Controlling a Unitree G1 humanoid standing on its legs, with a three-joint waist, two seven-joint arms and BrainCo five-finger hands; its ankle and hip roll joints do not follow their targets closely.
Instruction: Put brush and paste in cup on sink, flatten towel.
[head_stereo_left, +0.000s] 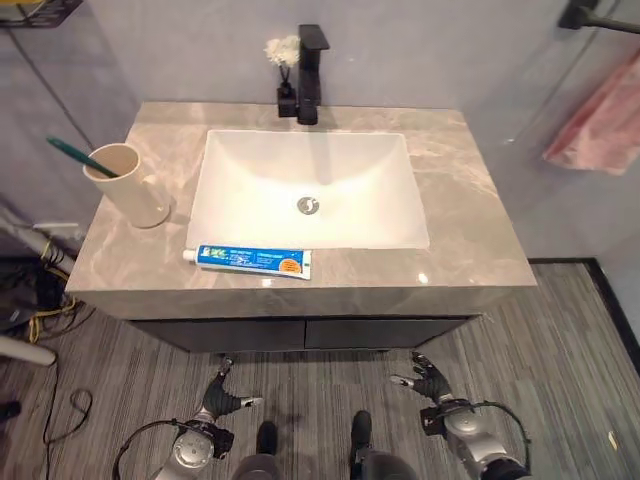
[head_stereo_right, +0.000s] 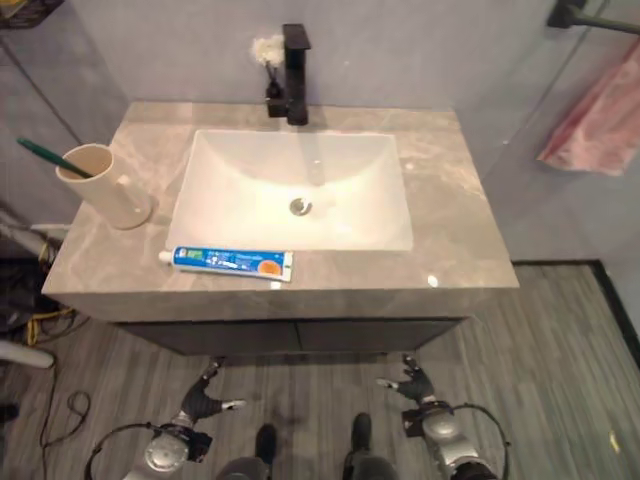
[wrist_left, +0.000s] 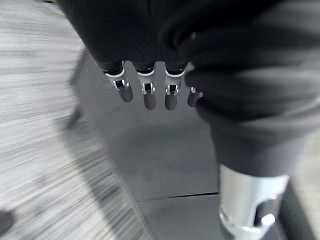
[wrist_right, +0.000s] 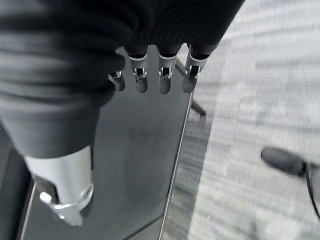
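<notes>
Both my hands, left hand and right hand, hang open and empty. I see the brush in the cup, paste lying on the counter.

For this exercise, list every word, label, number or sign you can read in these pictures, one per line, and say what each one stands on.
Toothpaste tube: blue and white, with print and an orange mark along its side, too small and blurred to read.
Cup: plain, no text visible.
Tap: plain black, no text visible.
Pink towel: no text visible.
Nothing else in these views carries readable words, numbers or signs.
</notes>
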